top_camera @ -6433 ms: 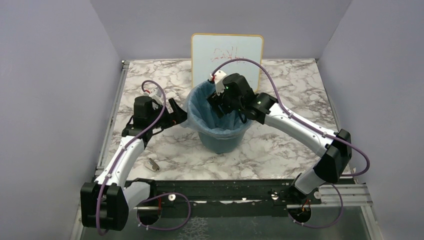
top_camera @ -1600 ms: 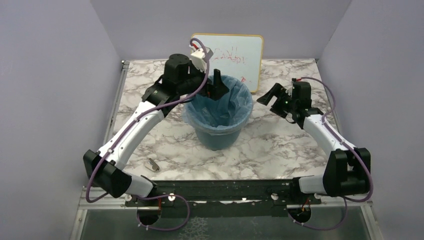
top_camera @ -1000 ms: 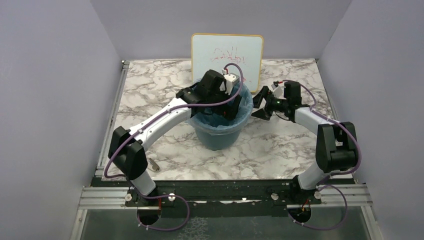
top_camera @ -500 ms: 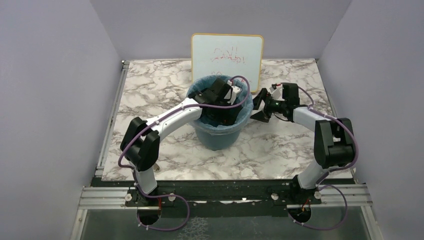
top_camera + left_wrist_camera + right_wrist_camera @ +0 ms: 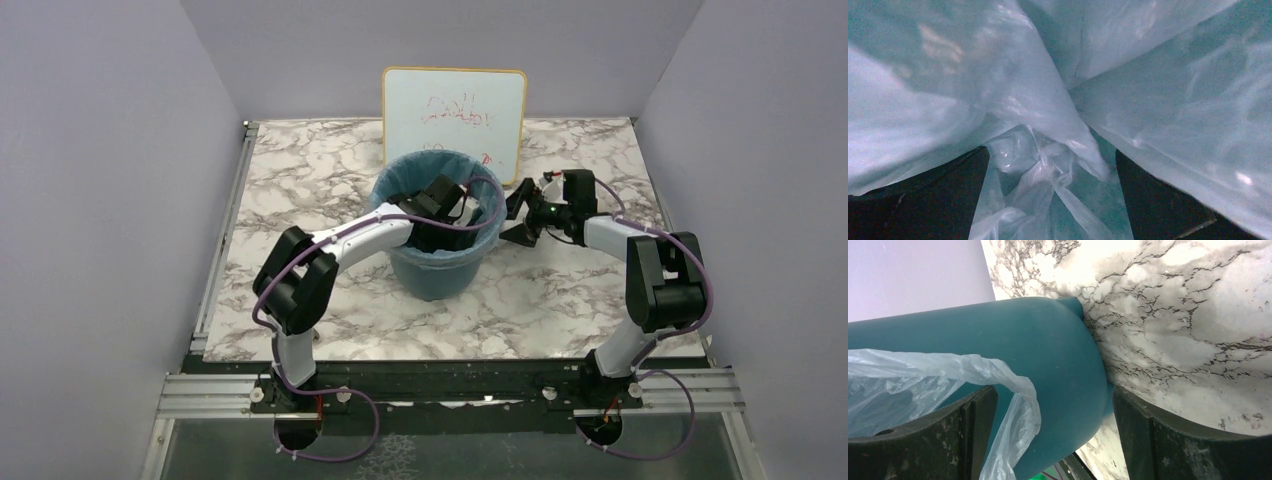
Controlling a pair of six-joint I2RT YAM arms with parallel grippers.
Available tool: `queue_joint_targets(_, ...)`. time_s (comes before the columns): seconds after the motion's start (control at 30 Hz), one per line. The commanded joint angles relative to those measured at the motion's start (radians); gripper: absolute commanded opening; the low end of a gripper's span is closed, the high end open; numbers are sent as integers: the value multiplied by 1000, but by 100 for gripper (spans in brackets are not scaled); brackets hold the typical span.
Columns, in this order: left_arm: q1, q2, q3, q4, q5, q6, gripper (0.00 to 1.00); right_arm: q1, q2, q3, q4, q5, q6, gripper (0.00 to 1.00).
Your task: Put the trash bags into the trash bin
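My left gripper [image 5: 1050, 200] has sunk deeper, fingers spread amid the trash bag [image 5: 1158, 100]; right gripper [image 5: 1053, 435] spread, straddling the trash bin [image 5: 1048, 340]; lining progresses.

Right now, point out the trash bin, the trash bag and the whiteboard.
trash bin [image 5: 1048, 350], right wrist view, on its teal outer wall.
trash bag [image 5: 488, 212], top view, on the edge folded over the rim.
whiteboard [image 5: 410, 110], top view, on its white face.

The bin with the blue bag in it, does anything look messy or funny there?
Nothing is spilled or broken. The trash bin stands upright. The trash bag lines it, its edge folded loosely over the rim, and it is bunched in wrinkles at the bottom, which is normal.
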Motion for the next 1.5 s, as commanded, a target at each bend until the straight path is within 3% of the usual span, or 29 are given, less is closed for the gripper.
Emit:
queue_joint_targets(0.0, -9, 62, -43, -6, 13, 61, 96, 14, -16, -28, 91, -4, 69, 89)
queue_joint_targets(0.5, -12, 163, -74, -52, 23, 118, 91, 49, 67, 57, -130, 6, -76, 89)
queue_joint_targets(0.67, -14, 96, -73, -72, 58, 147, 86, 49, 19, 57, -134, 42, -60, 89)
queue_joint_targets(0.77, -15, 61, -5, -134, 76, 162, 86, 49, -46, 28, -112, 110, -33, 89)
queue_joint_targets(0.97, -22, -6, 99, -231, 108, 164, 87, 49, -61, 18, -119, 100, -45, 89)
queue_joint_targets(1.47, -25, 140, -44, -184, 75, 97, 81, 56, 5, 0, -137, 29, -78, 89)
